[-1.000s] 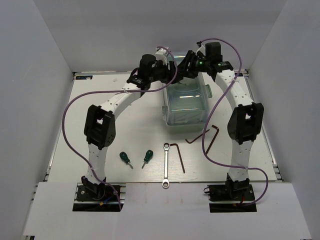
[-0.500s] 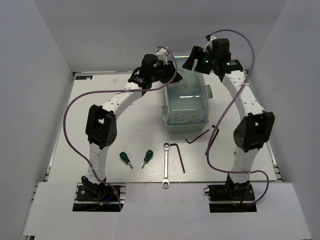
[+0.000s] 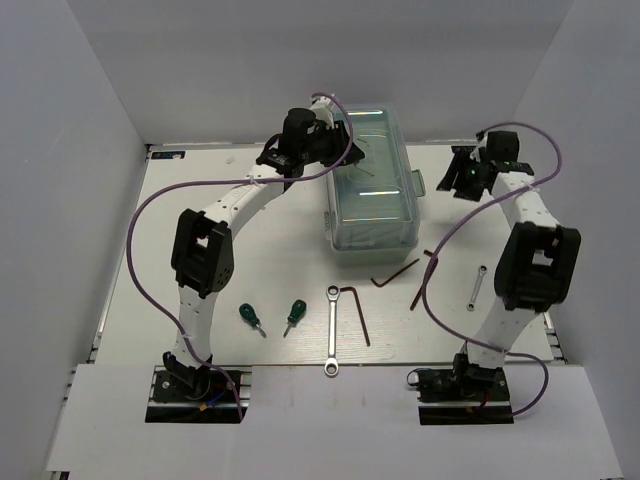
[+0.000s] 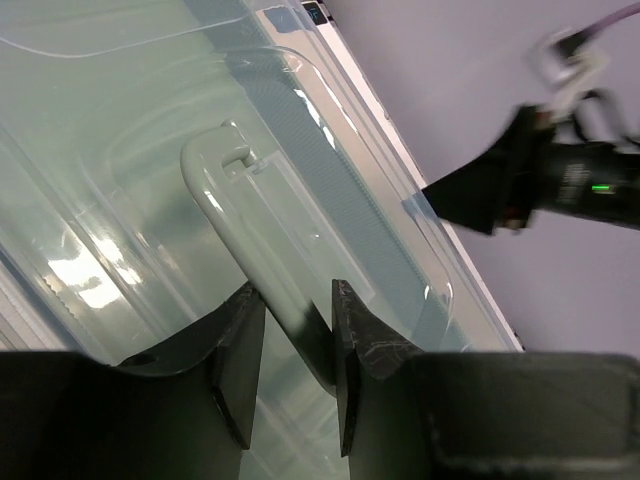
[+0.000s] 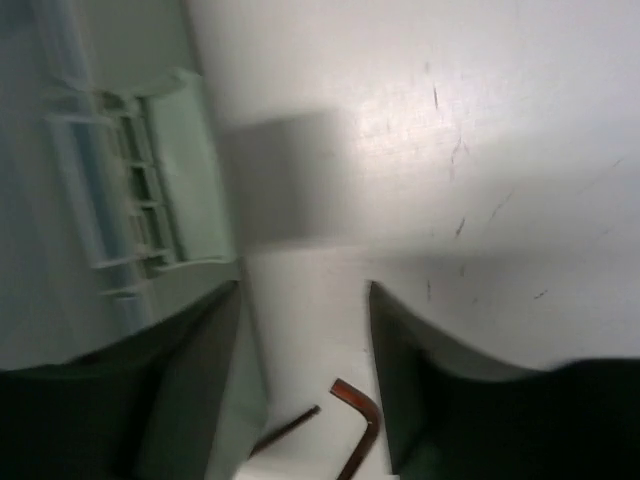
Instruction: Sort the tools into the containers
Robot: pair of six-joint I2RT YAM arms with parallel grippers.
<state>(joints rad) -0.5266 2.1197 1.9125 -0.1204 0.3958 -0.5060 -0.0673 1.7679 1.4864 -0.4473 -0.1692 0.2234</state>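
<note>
The pale green toolbox [image 3: 372, 205] with its translucent lid stands closed at the table's back middle. My left gripper [image 3: 346, 153] is over its far left side, shut on the lid's pale handle [image 4: 235, 215], which runs between the jaws [image 4: 297, 305]. My right gripper [image 3: 458, 178] hangs open and empty just right of the box, its jaws [image 5: 303, 292] beside the side latch [image 5: 160, 185]. Two green-handled screwdrivers [image 3: 250, 317] [image 3: 294, 314], a silver wrench [image 3: 332, 331] and dark hex keys [image 3: 358, 312] [image 3: 397, 273] [image 3: 428, 272] lie in front of the box. A thin silver rod tool [image 3: 477, 288] lies at the right.
Two of the hex keys [image 5: 355, 425] show low in the right wrist view, on the white table [image 5: 480, 150]. White walls close in the table on the left, back and right. Purple cables loop off both arms.
My right arm has swung off the top of the toolbox to its right side and lower. The silver rod tool now shows. My left gripper has stayed on the handle.
</note>
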